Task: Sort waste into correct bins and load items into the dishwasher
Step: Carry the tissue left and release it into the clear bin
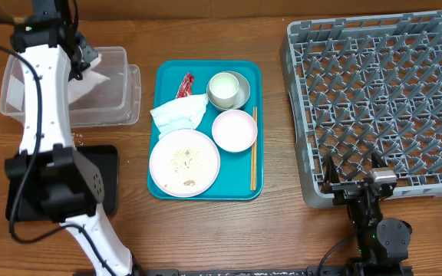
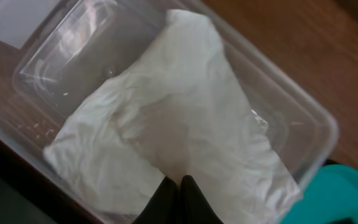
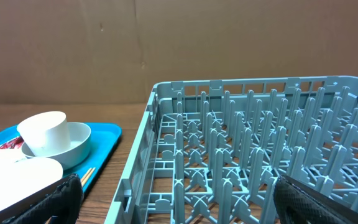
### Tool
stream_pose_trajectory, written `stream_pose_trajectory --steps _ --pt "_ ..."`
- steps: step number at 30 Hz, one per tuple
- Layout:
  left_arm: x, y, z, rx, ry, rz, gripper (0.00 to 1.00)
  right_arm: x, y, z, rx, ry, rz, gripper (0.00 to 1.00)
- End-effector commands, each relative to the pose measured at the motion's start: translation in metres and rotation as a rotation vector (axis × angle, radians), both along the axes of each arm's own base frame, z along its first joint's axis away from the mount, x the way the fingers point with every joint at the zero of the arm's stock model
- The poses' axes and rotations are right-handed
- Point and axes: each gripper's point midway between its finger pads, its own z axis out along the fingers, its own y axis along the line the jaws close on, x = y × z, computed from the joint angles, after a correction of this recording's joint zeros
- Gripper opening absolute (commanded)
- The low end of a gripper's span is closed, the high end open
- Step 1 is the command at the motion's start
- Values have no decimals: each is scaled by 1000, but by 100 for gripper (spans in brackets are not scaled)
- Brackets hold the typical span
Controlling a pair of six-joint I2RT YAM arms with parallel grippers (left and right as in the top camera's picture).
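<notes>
My left gripper (image 2: 180, 182) is shut on a crumpled white napkin (image 2: 185, 112) and holds it above the clear tub (image 2: 86, 37); from overhead it is at the tub (image 1: 117, 96). On the teal tray a second napkin (image 1: 179, 113), a red wrapper (image 1: 185, 84), a plate (image 1: 184, 162) with rice scraps, a small pale bowl (image 1: 234, 129), a white cup (image 1: 222, 89) in a grey-green bowl (image 1: 243, 92) and chopsticks (image 1: 253, 149) lie. My right gripper (image 3: 179, 205) is open and empty at the near-left corner of the dish rack (image 1: 382, 100).
The teal tray (image 1: 159, 115) lies between tub and rack. The shallow black tray (image 1: 107, 180) sits front left, partly hidden by my left arm. The right wrist view shows the rack's pegs (image 3: 260, 143), the cup (image 3: 42, 130) and the chopstick tips (image 3: 87, 176).
</notes>
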Motion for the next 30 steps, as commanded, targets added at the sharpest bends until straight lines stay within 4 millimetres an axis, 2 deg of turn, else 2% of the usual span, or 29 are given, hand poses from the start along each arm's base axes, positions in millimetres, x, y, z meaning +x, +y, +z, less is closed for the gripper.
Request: stream_pose_trajectory --steps 1,4,5,6,7,8,11,14,18,21,24,25,27,29,30 --pt "0 9 -19 -32 24 53 9 0 0 -1 0 -6 0 100" --pt "-3 17 -21 -35 26 77 17 0 0 -1 0 -6 -1 100" --pt "-3 20 -19 -36 22 82 25 0 0 -1 0 -6 0 100" --pt "-4 22 -18 -37 20 86 49 0 0 -1 0 -6 -1 100" --pt "-5 23 -18 -37 19 88 78 0 0 -1 0 -6 0 100" --pt "-5 25 -18 -37 19 91 100 0 0 -1 0 -6 -1 100" --pt "-10 24 -17 -39 38 83 100 0 0 -1 0 -6 -1 100" --pt "-12 7 -13 -98 44 -12 95 0 0 -1 0 -6 0 100" --pt "1 -40 9 -219 -43 -322 95 0 0 -1 0 -6 -1 100" --pt "7 -80 40 -290 -157 -574 95 0 0 -1 0 -6 0 100" --pt "1 -118 69 -319 -238 -765 100 0 0 -1 0 -6 -1 100" --pt "-1 -126 75 -312 -243 -795 98 0 0 -1 0 -6 -1 100" --pt "-7 -147 79 -286 -232 -863 84 0 0 -1 0 -6 -1 100" --pt "-10 -163 76 -268 -203 -899 67 0 0 -1 0 -6 0 100" --pt "-12 -172 72 -253 -176 -911 62 0 0 -1 0 -6 0 100"
